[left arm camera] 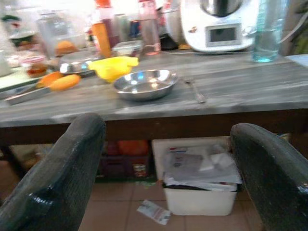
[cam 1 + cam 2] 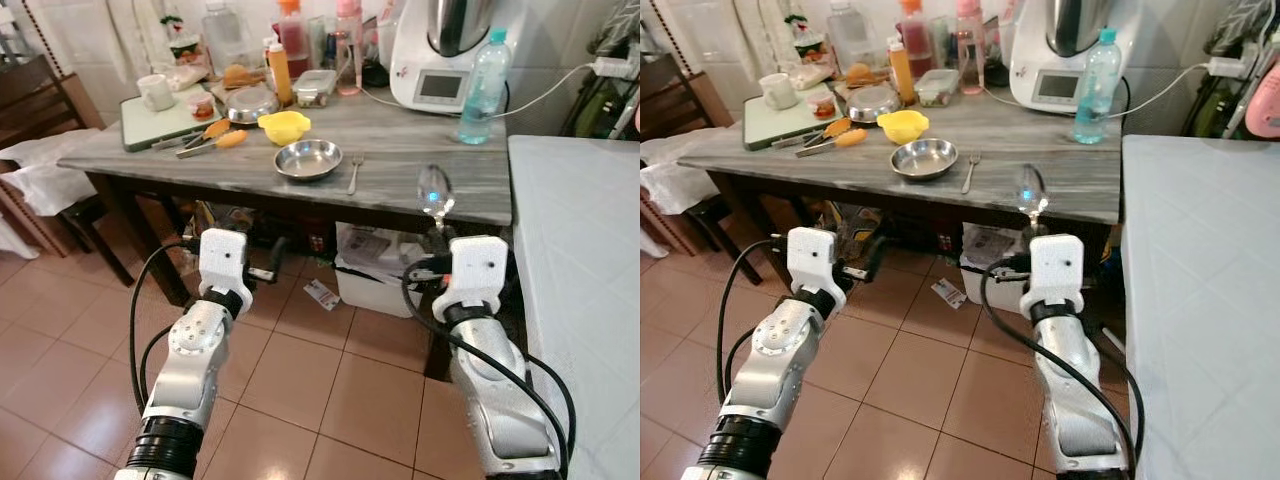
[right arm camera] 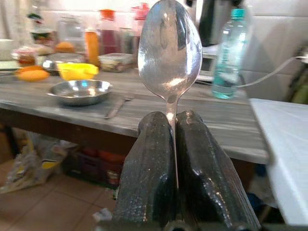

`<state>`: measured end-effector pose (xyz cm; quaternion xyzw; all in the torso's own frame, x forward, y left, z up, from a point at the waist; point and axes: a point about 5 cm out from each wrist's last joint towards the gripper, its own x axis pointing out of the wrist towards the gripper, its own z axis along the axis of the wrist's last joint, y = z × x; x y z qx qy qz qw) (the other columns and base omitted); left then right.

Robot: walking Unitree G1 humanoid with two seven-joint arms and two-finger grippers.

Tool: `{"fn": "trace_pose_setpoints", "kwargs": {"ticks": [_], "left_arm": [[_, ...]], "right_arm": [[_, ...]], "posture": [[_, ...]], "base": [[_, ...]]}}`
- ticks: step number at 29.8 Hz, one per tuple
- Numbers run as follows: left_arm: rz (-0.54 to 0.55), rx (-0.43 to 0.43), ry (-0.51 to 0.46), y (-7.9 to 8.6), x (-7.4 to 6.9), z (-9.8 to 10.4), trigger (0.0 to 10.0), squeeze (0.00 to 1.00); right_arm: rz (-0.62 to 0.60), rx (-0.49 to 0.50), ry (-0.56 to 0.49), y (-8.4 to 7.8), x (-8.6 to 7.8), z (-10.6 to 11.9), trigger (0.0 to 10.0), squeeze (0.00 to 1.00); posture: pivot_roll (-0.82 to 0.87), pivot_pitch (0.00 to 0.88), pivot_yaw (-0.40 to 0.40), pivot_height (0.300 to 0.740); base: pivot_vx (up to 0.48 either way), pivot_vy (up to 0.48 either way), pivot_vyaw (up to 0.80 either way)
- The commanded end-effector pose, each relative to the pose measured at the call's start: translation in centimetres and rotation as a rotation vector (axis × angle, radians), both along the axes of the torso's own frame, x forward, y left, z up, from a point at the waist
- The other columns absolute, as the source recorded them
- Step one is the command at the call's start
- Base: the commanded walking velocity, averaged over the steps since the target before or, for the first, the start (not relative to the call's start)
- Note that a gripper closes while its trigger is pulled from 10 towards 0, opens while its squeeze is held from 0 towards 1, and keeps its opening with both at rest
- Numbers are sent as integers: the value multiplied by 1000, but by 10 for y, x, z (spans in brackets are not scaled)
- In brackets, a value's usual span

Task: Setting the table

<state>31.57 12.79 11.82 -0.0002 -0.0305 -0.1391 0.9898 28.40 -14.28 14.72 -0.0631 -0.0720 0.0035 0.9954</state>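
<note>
The spoon stands upright with its bowl up, its handle pinched between the closed fingers of the right gripper, which holds it in front of the near edge of the grey wooden table, toward the table's right end. On the table, left of the spoon and well apart from it, a steel bowl sits near the front edge with a fork lying just beside it on its right. Behind the bowl is a yellow squeezer-like dish, and further left lie two orange-handled utensils beside a green cutting board that carries a white mug. At the back of the table stand bottles and jars, a white kitchen machine and a clear blue-capped water bottle. The left gripper is held out in front of the table, higher than its top, with its fingers spread wide and nothing between them. Under the table a white bin full of papers rests on the brown tiled floor. A white counter runs along the robot's right.
</note>
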Motion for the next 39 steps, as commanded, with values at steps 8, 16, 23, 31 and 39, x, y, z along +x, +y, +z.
{"fn": "trace_pose_setpoints", "kwargs": {"ticks": [8, 16, 23, 31, 39], "left_arm": [[-41, -9, -20, -5, -2, 4, 10000, 0], [-48, -14, -24, -7, -1, 5, 10000, 0], [-52, -17, -23, -7, -2, 5, 10000, 0], [-60, -17, -20, -9, -2, 4, 10000, 0], [-65, -18, -20, -9, -1, 5, 10000, 0]], "right_arm": [[-8, 12, -24, -2, 0, 7, 10000, 0], [-1, -2, -27, -3, 0, 7, 10000, 0], [-4, -7, -28, -3, 0, 8, 10000, 0], [-14, -10, -27, -4, -1, 7, 10000, 0], [-19, -8, -29, -5, -1, 7, 10000, 0]], "posture": [[-130, 0, 90, 740], [-132, 0, 88, 740], [-133, 0, 91, 740], [-140, 0, 97, 740], [-138, 0, 102, 740]], "base": [[331, 0, 0], [398, 0, 0], [432, 0, 0], [445, 0, 0], [441, 0, 0]]}}
